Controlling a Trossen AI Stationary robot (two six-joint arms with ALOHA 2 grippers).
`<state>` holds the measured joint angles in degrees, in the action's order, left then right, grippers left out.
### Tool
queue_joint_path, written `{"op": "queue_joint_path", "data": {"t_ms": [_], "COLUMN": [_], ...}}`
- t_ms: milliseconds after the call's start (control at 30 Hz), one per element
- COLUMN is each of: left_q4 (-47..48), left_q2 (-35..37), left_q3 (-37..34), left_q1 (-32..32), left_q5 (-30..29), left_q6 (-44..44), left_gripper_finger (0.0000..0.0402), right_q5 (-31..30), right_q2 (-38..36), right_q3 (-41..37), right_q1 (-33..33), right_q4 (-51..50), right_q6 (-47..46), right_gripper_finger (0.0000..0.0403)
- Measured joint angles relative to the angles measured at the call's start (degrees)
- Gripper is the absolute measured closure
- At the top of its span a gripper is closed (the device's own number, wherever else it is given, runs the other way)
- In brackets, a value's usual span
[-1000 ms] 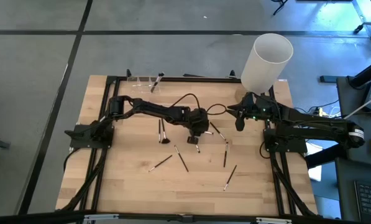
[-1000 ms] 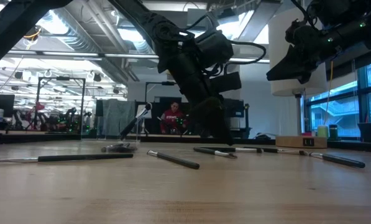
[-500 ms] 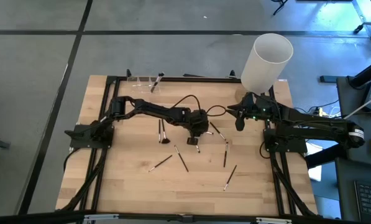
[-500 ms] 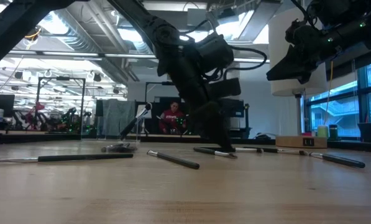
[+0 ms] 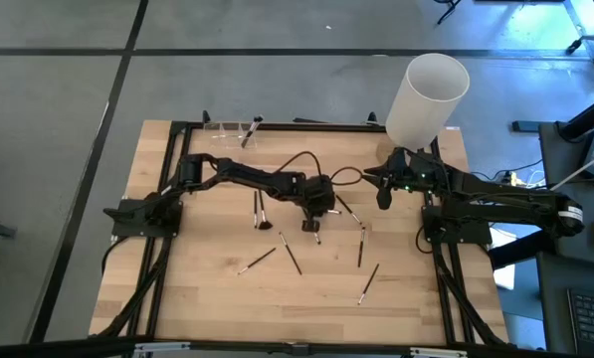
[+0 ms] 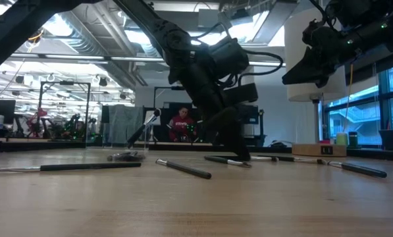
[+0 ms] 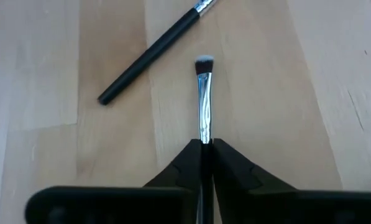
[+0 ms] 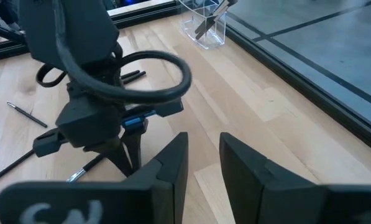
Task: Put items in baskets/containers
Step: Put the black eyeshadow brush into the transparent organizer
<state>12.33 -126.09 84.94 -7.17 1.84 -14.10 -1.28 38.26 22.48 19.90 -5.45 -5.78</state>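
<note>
Several thin makeup brushes lie scattered on the wooden table (image 5: 217,298). My left gripper (image 5: 315,221) is at the table's middle, shut on one brush (image 7: 204,93). That brush's silver ferrule and small bristle tip stick out ahead of the fingers. The same brush lies flat on the table in the low view (image 6: 228,160). The clear containers (image 5: 227,129) stand at the far edge and one holds a brush (image 5: 250,131). My right gripper (image 8: 204,163) hangs open above the table's right side, holding nothing. My left gripper pinches the brush between its two fingers (image 7: 186,167) at the ferrule's rear end (image 7: 204,138); the handle behind runs back between the fingers. The fingers slant down from above, with the brush running out ahead between them. The brush lies on the table.
A tall white cylinder (image 5: 428,97) stands at the far right corner. Loose brushes lie left of my left gripper (image 5: 260,210), toward the near edge (image 5: 291,254) and to the right (image 5: 360,247). Another dark brush (image 7: 151,56) lies just beside the held one. A black frame (image 5: 277,124) borders the table.
My left gripper has shut its fingers on the brush at the table's middle. The brush still lies where it was.
</note>
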Motion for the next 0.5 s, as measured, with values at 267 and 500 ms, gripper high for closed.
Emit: {"op": "queue_joint_path", "data": {"t_ms": [267,500], "left_q4": [-0.6,0.0], "left_q2": [1.4,4.9], "left_q3": [-0.2,-0.2], "left_q1": [-0.6,-1.5], "left_q5": [-5.5,-13.9], "left_q6": [1.8,7.7], "left_gripper_finger": [0.0368,0.0369], "right_q5": [0.0,0.0], "right_q2": [0.0,0.0], "right_q3": [0.0,0.0], "right_q1": [0.0,0.0], "right_q4": [-0.1,-0.3], "right_q6": [0.0,0.0], "right_gripper_finger": [0.0311,0.0311]}}
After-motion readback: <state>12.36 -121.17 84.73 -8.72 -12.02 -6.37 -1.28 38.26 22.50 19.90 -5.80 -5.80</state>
